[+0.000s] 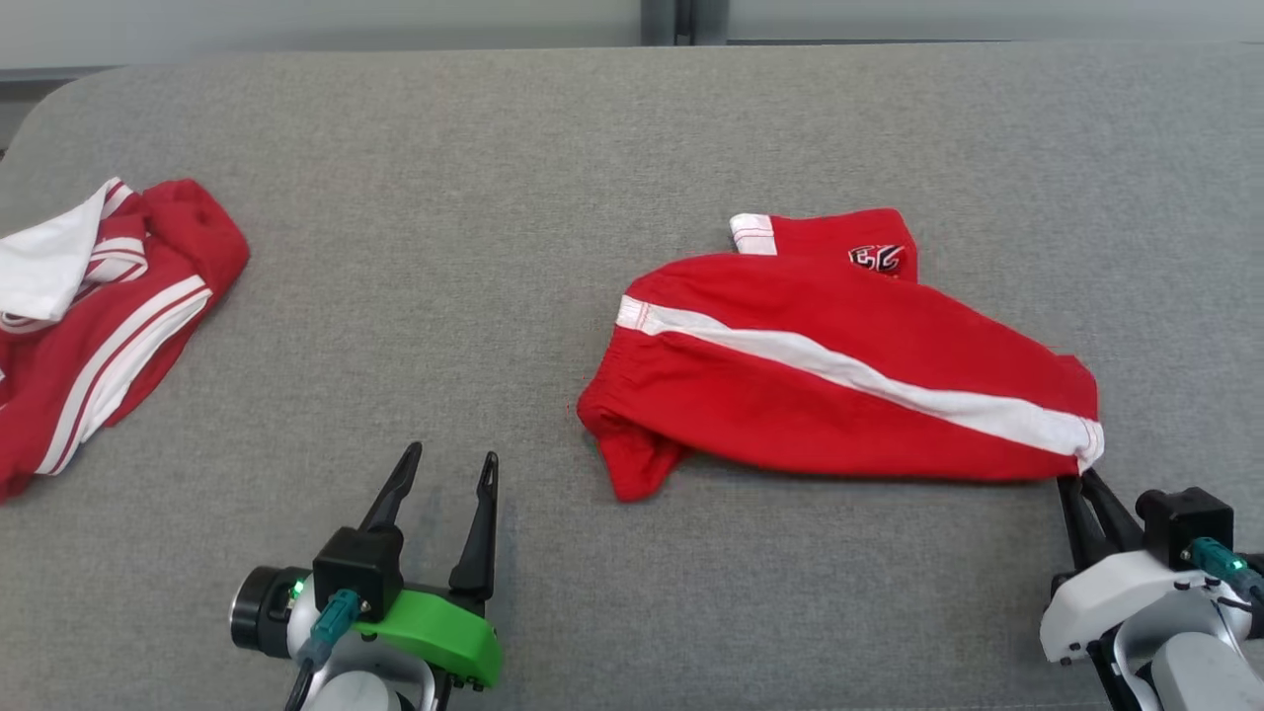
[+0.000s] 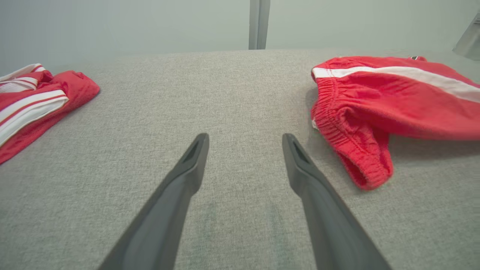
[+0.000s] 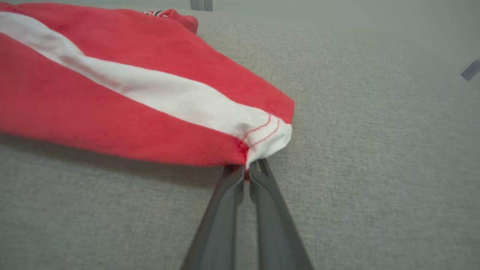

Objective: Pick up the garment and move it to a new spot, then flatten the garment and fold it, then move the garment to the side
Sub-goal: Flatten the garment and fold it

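Observation:
The garment [image 1: 839, 365] is a pair of red shorts with a white side stripe and a small crest, lying crumpled right of centre on the grey table [image 1: 494, 197]. My right gripper [image 1: 1078, 482] is shut on the hem corner at the garment's near right end, where the white stripe ends. In the right wrist view the gripper [image 3: 247, 170] pinches that corner of the garment [image 3: 131, 93], with the fabric slightly lifted there. My left gripper [image 1: 449, 459] stands open over bare table, left of the waistband. The left wrist view shows its spread fingers [image 2: 187, 168] and the garment [image 2: 375, 108] to the right.
A second red and white piece of clothing [image 1: 99, 306] lies bunched at the table's left edge, also seen from the left wrist as clothing [image 2: 33, 101] at the left. A pale wall with a grey post [image 1: 667, 20] runs behind the table's far edge.

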{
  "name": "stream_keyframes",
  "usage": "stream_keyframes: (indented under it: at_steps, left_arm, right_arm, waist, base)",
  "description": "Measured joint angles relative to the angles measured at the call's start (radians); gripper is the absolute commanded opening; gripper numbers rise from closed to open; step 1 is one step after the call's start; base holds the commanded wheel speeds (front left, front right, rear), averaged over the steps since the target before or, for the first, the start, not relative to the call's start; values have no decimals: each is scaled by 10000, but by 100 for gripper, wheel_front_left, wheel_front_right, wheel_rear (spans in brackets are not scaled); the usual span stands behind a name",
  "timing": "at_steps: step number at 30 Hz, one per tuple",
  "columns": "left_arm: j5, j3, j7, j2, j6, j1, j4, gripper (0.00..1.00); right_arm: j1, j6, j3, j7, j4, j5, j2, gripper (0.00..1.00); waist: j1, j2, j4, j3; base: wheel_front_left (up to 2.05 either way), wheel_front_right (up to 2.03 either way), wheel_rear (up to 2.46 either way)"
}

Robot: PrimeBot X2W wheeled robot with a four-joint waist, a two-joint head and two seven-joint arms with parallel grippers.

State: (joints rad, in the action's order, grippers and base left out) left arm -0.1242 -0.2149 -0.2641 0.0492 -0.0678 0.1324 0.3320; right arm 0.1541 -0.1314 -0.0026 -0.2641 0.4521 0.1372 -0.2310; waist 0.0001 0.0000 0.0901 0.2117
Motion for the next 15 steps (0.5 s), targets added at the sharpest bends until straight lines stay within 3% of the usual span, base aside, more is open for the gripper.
stream_keyframes:
  at_steps: [1, 9, 15]
  left_arm:
    - [-35, -29, 0, 0, 0, 20, 21, 100]
    - [-568, -50, 0, 0, -234, 727, -2, 100]
    - [-1611, -593, 0, 0, -445, 1901, 1400, 100]
  right_arm:
    - [-42, 0, -6, 0, 215, -4, -6, 100]
    - [12, 0, -786, 0, 345, -476, 527, 100]
    - [96, 0, -692, 0, 44, -631, 769, 100]
  waist:
    - [0, 0, -87, -42]
    - [0, 0, -651, -310]
    - [0, 0, -1030, -319]
  base:
    - [0, 0, 0]
    - [0, 0, 0]
    - [0, 0, 0]
